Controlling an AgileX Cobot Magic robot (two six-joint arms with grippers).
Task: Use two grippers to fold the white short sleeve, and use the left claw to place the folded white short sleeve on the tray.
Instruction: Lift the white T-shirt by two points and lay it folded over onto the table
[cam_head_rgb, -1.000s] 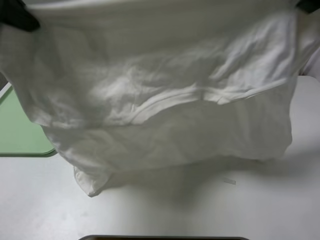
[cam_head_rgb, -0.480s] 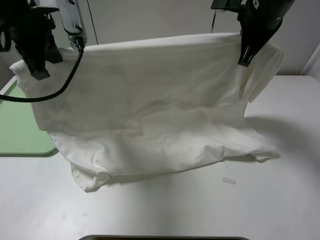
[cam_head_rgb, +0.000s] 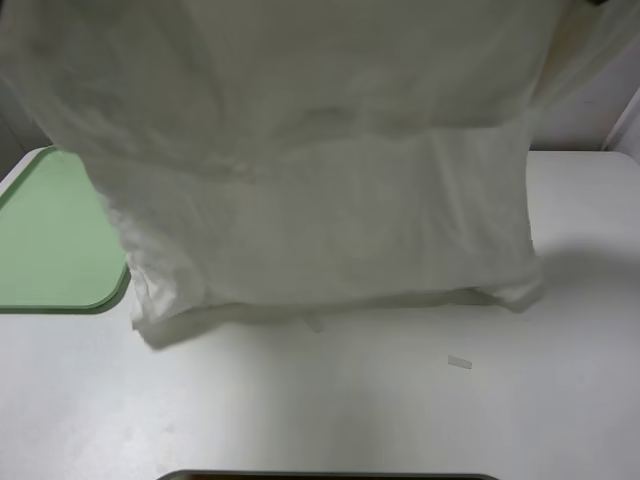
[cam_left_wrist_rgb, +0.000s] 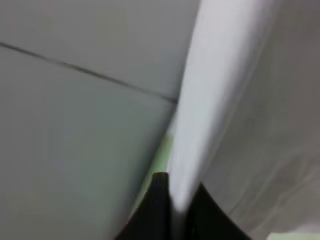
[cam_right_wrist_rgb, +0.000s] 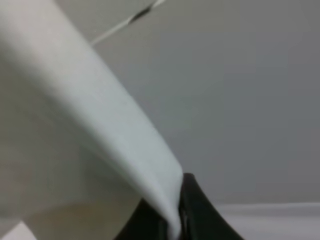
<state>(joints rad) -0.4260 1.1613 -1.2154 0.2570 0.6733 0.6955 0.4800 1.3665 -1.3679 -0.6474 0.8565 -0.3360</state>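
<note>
Held about as high as before, the white short sleeve (cam_head_rgb: 320, 200) fills the view from 12 o'clock, its hem on the table (cam_head_rgb: 350, 420) beside the tray (cam_head_rgb: 50, 240) at 9 o'clock. The left gripper (cam_left_wrist_rgb: 172, 200) and right gripper (cam_right_wrist_rgb: 175, 215) each clamp its edge.

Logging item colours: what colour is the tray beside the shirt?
The tray is plain pale green, clearest in the exterior high view.

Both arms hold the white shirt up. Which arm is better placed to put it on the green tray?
Left. The tray lies on the left arm's side, beside the hanging shirt, and the left fingers are shut on its edge.
</note>
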